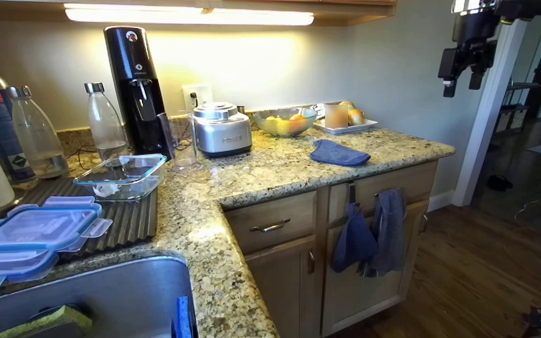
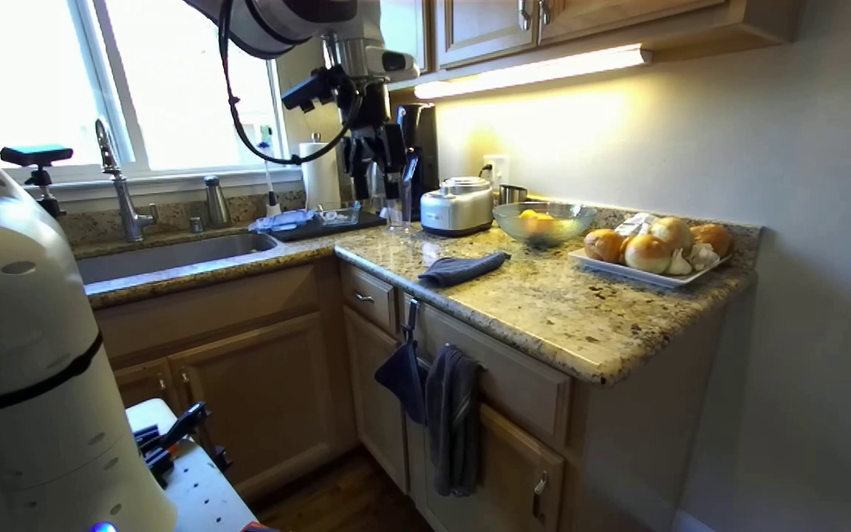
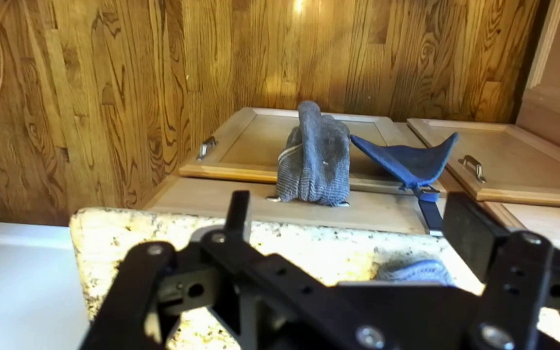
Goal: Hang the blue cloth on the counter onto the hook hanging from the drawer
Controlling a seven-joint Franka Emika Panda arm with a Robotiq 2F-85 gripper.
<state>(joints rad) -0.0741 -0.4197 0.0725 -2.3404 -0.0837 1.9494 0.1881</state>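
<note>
Nearby stands the white robot arm (image 2: 26,318), its upper links reaching up and out. At its end the black pincer (image 1: 462,85) hangs high in the air, tips downward, jaws spread wide apart, well clear of what lies below.

Next back from me: a grey-blue towel (image 2: 453,421) drapes in long folds down the front of the wide tan drawer (image 2: 521,388) and past the top of a cabinet door (image 2: 510,473). Just beside it a black hook (image 2: 412,318) hangs from that same drawer, carrying a dark blue cloth (image 2: 403,378). Whether the two fabrics touch, I cannot tell.

Just behind, the speckled granite tabletop (image 2: 536,318), its edge thick and rounded. Near that front edge lies the blue cloth (image 1: 341,153), loosely folded, a little rumpled, visible whole in both exterior views. In the wrist view the pincer's body hides part of it.

Deeper on the tabletop: a white plate (image 2: 621,272) heaped with onions (image 2: 647,255) and garlic (image 2: 679,262); a glass bowl (image 2: 572,225) holding yellow and orange fruit (image 2: 536,216); a squat silver appliance (image 2: 457,208); a tall black machine (image 1: 134,89), upright. Farthest off, the pale wall (image 2: 684,133), washed yellow by a lit strip light (image 2: 532,72) under the upper cabinets (image 2: 484,29).
</note>
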